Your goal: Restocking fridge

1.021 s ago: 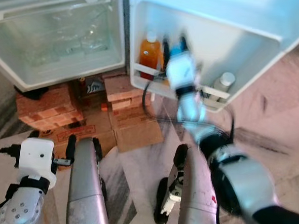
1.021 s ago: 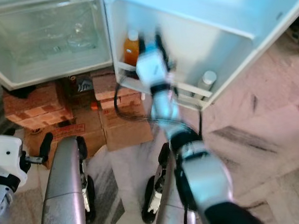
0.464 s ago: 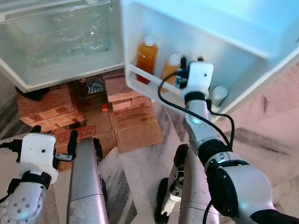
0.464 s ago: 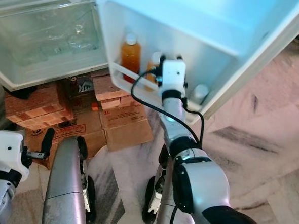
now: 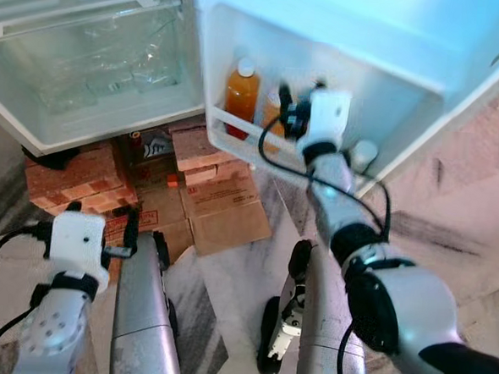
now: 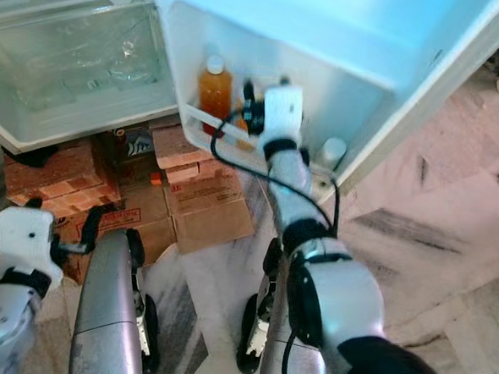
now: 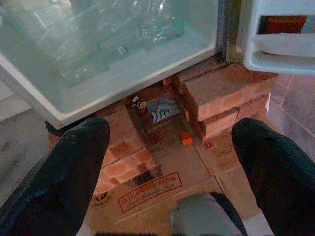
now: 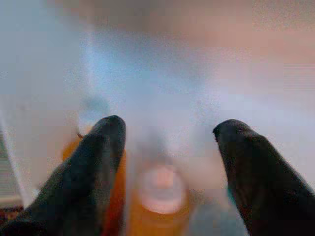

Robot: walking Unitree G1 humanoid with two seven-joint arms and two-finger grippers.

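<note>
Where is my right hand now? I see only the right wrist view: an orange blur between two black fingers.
Observer: The right hand is at the lower shelf of the open fridge door, around an orange bottle.
Operator: Is something else on this shelf?
Observer: Yes, a taller orange bottle stands beside it, on the fridge-body side.
Operator: And the left hand?
Observer: The left hand hangs low and open, facing the bricks and cardboard under the fridge.

Head views look down; wrist views face fridge (image 5: 95,76) closely.
</note>
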